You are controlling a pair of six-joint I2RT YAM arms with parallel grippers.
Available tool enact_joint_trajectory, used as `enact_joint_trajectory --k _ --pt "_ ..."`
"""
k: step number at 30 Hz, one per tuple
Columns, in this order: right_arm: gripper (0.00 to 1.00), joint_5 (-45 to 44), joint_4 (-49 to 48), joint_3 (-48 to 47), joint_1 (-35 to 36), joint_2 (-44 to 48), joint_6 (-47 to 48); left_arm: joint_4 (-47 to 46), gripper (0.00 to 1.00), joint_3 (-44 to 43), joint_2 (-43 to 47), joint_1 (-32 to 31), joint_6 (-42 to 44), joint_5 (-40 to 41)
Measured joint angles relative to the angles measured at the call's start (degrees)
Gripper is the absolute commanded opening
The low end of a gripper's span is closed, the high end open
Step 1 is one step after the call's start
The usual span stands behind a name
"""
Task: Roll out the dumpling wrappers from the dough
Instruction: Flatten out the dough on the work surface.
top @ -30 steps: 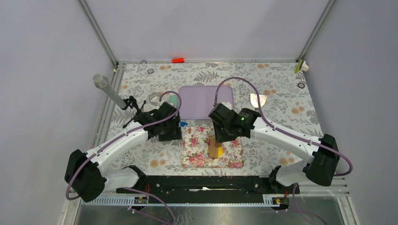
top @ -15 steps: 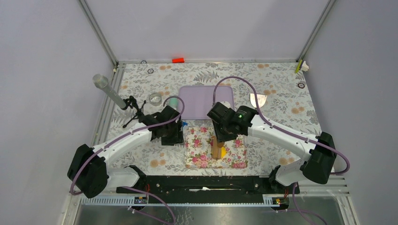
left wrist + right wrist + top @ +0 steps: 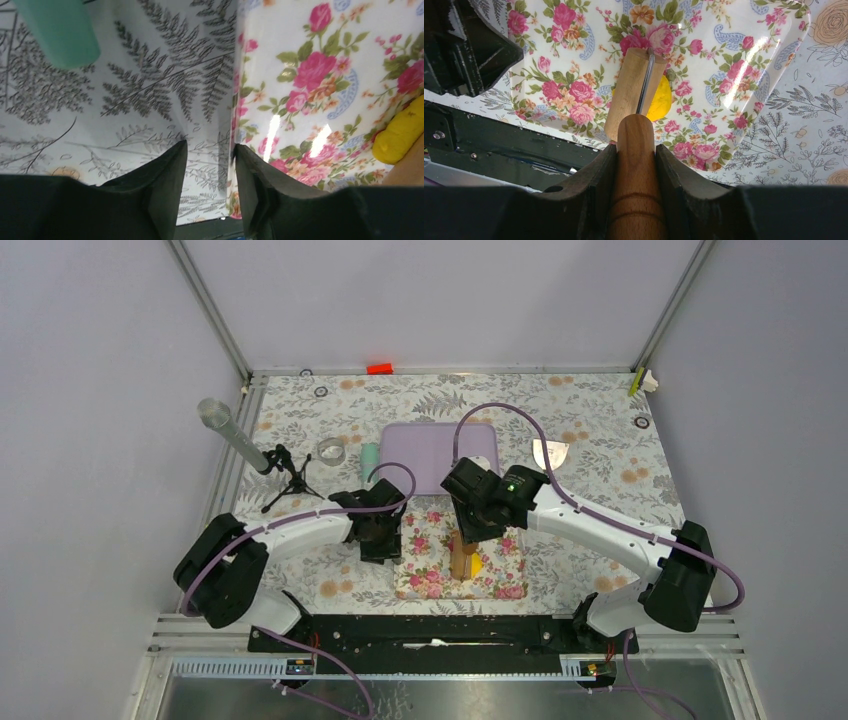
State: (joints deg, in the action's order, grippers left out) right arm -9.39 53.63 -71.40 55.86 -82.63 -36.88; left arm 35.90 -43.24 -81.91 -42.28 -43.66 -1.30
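- floral tray (image 3: 425, 565): landmark, glossy, rose print
- left gripper (image 3: 210, 147): jaws apart, tray's rim between, low over the tray's left edge
- right gripper (image 3: 636, 150): clamped on wooden roller (image 3: 633, 85) handle, over the tray's middle
- dough (image 3: 660, 100): yellow lump on the tray, partly under the roller barrel
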Motion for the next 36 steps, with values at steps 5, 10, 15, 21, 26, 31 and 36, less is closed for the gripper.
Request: enact_joint_trajectory --k 5,10,15,21,26,31,36 --pt "0.0 0.02 -0.39 0.59 0.0 0.42 -0.07 -3.23 0.1 -0.76 -3.02 -0.28 -1.18 -0.48" --pt "0.0 -0.15 -0.85 1.97 0.0 1.92 -0.76 -5.01 0.0 -1.31 -3.85 -0.5 -2.51 -1.29" --pt "0.0 -0.22 -0.55 2.75 0.0 3.17 -1.84 -5.22 0.0 -1.29 -3.82 -0.5 -3.17 -1.03" --pt "0.0 -0.9 1.86 1.7 -0.02 3.52 -2.27 -5.27 0.0 -1.27 -3.82 -0.5 -3.39 -0.96" --pt "0.0 -2.01 6.49 -0.92 -0.09 3.52 -1.7 -5.27 0.0 -1.27 -3.82 -0.5 -3.39 -0.96" --pt "0.0 -2.14 10.08 -2.38 -0.11 3.5 -0.98 -5.27 0.0 -1.27 -3.82 -0.5 -3.39 -0.94" --pt "0.0 -1.99 10.16 -2.16 -0.13 3.5 -0.68 -5.27 0.0 -1.27 -3.82 -0.5 -3.37 -0.94"
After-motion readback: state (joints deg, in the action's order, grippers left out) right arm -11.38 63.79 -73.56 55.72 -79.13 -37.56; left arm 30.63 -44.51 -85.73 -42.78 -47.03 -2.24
